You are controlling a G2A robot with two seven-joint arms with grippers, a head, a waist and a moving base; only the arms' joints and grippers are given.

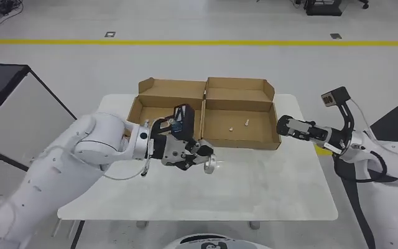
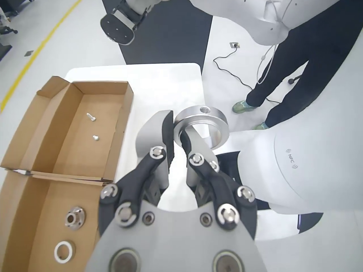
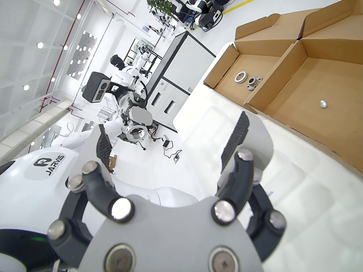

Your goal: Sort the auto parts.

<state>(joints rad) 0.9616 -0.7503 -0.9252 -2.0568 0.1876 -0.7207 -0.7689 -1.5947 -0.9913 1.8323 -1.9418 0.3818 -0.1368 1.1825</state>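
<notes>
My left gripper (image 2: 177, 134) is shut on a silver collar ring (image 2: 201, 125), one finger through its hole and one outside the rim. In the top view the left gripper (image 1: 202, 152) holds the ring (image 1: 210, 165) above the white table, just in front of two open cardboard boxes. The left box (image 1: 149, 112) contains a flanged hub (image 2: 74, 218) and a flat ring (image 2: 64, 252). The right box (image 1: 261, 134) holds two small bolts (image 1: 231, 129) (image 1: 247, 122). My right gripper (image 3: 171, 137) is open with nothing in it, beside the right box's outer end (image 1: 281, 125).
The white table (image 1: 267, 187) has bare room in front of the boxes and to the right. A dark cabinet (image 1: 18, 99) stands left of the table. A person's legs (image 2: 283, 86) stand on the floor beyond the table's front edge.
</notes>
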